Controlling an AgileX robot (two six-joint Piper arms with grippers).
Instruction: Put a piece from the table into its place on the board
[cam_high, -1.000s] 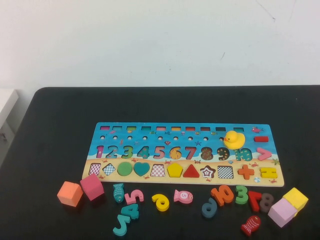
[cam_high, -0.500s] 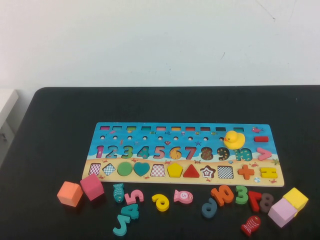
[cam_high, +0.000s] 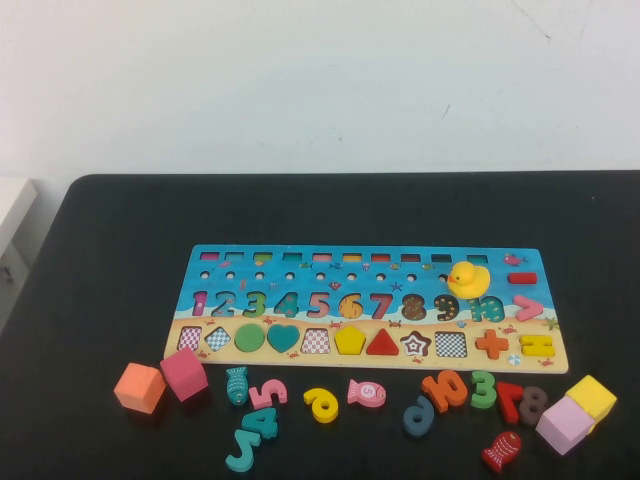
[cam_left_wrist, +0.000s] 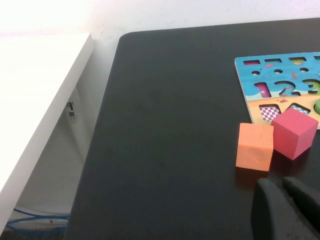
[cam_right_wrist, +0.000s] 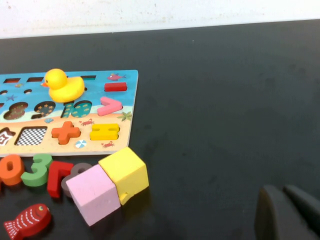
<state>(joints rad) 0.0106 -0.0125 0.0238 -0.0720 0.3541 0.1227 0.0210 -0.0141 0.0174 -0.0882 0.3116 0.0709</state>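
Observation:
The puzzle board (cam_high: 370, 262) lies mid-table with shapes in some of its slots. Loose pieces lie in front of it: a pink 5 (cam_high: 270, 391), a yellow 6 (cam_high: 322, 404), a pink fish (cam_high: 367, 393), an orange 10 (cam_high: 446, 389), a green 3 (cam_high: 484, 389) and a red fish (cam_high: 501, 451). Neither arm shows in the high view. My left gripper (cam_left_wrist: 280, 184) is shut and empty, just short of the orange cube (cam_left_wrist: 255, 146). My right gripper (cam_right_wrist: 282, 190) is shut and empty over bare table, right of the yellow cube (cam_right_wrist: 125, 173).
A yellow rubber duck (cam_high: 467, 279) sits on the board near its right end. An orange cube (cam_high: 139, 387) and a magenta cube (cam_high: 184, 374) stand front left. A yellow cube (cam_high: 591, 396) and a lilac cube (cam_high: 564, 424) stand front right. A white shelf (cam_left_wrist: 35, 95) borders the table's left edge.

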